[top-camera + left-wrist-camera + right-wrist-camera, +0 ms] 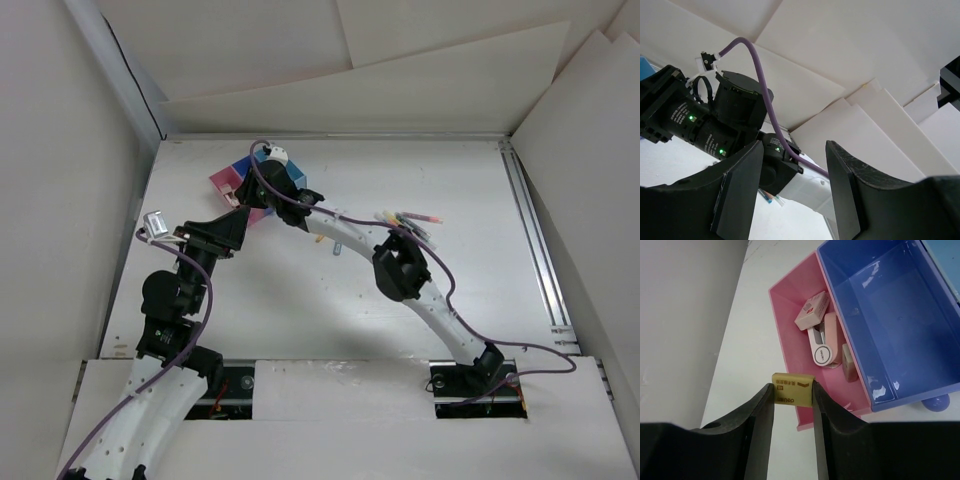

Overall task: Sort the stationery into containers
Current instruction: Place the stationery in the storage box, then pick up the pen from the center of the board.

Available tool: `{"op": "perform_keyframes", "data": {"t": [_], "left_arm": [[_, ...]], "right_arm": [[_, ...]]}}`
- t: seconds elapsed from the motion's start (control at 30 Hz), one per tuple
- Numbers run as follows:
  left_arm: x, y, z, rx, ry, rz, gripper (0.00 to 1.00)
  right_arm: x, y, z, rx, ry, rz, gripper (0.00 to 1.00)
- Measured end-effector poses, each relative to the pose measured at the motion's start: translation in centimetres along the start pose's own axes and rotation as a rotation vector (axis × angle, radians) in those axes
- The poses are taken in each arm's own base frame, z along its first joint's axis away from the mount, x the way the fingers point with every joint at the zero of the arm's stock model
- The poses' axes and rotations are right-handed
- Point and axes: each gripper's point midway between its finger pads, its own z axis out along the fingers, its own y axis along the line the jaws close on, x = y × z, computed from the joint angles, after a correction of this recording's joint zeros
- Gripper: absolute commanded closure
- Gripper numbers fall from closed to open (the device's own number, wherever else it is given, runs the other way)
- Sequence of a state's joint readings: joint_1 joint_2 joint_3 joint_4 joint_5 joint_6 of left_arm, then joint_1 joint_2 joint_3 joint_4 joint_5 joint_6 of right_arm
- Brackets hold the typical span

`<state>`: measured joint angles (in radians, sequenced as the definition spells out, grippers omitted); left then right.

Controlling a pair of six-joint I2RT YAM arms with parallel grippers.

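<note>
glossy plastic bins (880, 315), matt table (750, 355)

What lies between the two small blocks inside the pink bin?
A pink-and-white stapler-like item lies between the labelled block and the plain block in the pink bin; the right wrist view shows it.

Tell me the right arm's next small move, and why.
Probably nudge the right gripper slightly inward over the pink bin before releasing. It holds a beige eraser that appears to sit above the bin's outer wall, and similar small blocks lie inside.
</note>
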<state>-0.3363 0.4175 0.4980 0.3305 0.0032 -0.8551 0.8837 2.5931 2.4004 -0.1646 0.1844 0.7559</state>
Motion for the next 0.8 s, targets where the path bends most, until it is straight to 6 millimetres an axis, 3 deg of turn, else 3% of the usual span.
{"op": "perform_keyframes", "data": {"t": [0.23,0.47,0.53,0.63,0.67,0.8], "left_arm": [[0.1,0.2,0.1,-0.006,0.005,0.001,0.5],[0.7,0.9,0.5,-0.029,0.021,0.002,0.5],[0.8,1.0,0.6,-0.034,0.026,0.004,0.5],[1.0,1.1,0.7,-0.031,0.035,0.015,0.55],[1.1,1.1,0.7,-0.029,0.042,0.019,0.57],[2.9,2.3,1.2,-0.039,0.101,0.039,0.64]], "right_arm": [[-0.3,0.3,0.0,-0.007,-0.006,0.015,0.47],[-1.0,0.3,0.0,-0.023,-0.015,0.032,0.46],[-1.2,0.0,-0.3,-0.019,-0.01,0.033,0.51],[-1.8,-0.5,-1.5,-0.009,-0.003,0.033,0.71],[-2.1,-0.7,-2.2,0.001,-0.002,0.031,0.83],[-4.4,-2.4,-6.6,0.07,-0.033,0.008,0.98]]}}
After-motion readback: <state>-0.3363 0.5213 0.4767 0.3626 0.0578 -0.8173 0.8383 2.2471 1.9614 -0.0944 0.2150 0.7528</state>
